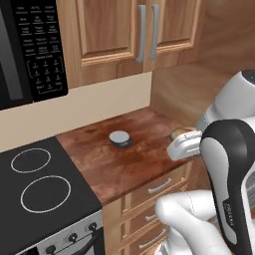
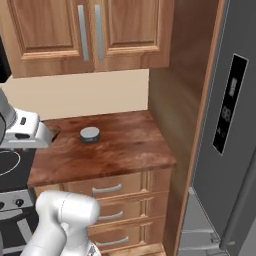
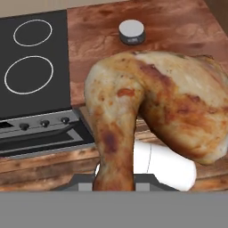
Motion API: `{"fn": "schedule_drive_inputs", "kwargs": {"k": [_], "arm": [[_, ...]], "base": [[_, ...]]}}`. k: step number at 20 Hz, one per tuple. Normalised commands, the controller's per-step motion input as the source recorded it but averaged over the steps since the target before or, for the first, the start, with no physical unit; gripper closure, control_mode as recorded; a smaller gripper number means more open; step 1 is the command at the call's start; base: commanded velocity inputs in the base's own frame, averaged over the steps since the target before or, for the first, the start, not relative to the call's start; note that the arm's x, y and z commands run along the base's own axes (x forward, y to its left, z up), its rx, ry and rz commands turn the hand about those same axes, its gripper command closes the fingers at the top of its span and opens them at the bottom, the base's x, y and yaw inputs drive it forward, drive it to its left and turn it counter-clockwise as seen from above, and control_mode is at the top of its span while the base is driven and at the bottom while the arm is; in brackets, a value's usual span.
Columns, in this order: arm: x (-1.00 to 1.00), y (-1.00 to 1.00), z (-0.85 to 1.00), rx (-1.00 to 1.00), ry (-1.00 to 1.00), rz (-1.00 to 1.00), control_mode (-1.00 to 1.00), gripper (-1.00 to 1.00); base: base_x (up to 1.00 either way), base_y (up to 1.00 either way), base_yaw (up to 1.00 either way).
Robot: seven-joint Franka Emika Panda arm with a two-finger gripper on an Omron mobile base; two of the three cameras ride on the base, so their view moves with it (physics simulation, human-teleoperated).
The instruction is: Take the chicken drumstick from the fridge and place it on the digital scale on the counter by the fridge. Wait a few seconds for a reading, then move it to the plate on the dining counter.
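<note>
My gripper (image 3: 114,181) is shut on the chicken drumstick (image 3: 156,111), a golden-brown lumpy piece that looms large in the hand view and hides the fingertips. In the left base view the drumstick (image 1: 178,133) peeks out beyond my white hand, above the right part of the narrow wood counter (image 1: 124,167). The digital scale (image 1: 120,138), a pale grey disc on a dark base, stands bare near the counter's middle, to the left of and beyond the drumstick. The scale (image 2: 90,134) and the scale (image 3: 132,31) are apart from the drumstick. The grey fridge (image 2: 227,150) stands at the right.
A black stove top (image 1: 40,184) with ring burners adjoins the counter on the left. A microwave (image 1: 25,50) and wooden wall cabinets (image 1: 134,30) hang above. A tall wood panel (image 2: 182,100) separates the counter from the fridge. Drawers (image 2: 107,189) sit under the counter.
</note>
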Motion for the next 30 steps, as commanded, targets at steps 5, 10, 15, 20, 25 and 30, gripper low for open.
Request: {"fn": "schedule_drive_inputs", "kwargs": {"k": [5, 10, 15, 20, 25, 30], "arm": [[0.00, 0.00, 0.00, 0.00, 0.00, 0.00, 1.00, 1.00], [0.00, 0.00, 0.00, 0.00, 0.00, 0.00, 1.00, 1.00], [0.00, 0.00, 0.00, 0.00, 0.00, 0.00, 1.00, 1.00], [0.00, 0.00, 0.00, 0.00, 0.00, 0.00, 1.00, 1.00], [0.00, 0.00, 0.00, 0.00, 0.00, 0.00, 1.00, 1.00], [0.05, 0.00, -0.62, 0.05, 0.14, 0.00, -1.00, 1.00]], "base": [[0.96, 0.00, 0.00], [0.36, 0.00, 0.00], [0.00, 0.00, 0.00], [0.00, 0.00, 0.00], [0.00, 0.00, 0.00], [0.00, 0.00, 0.00]]}}
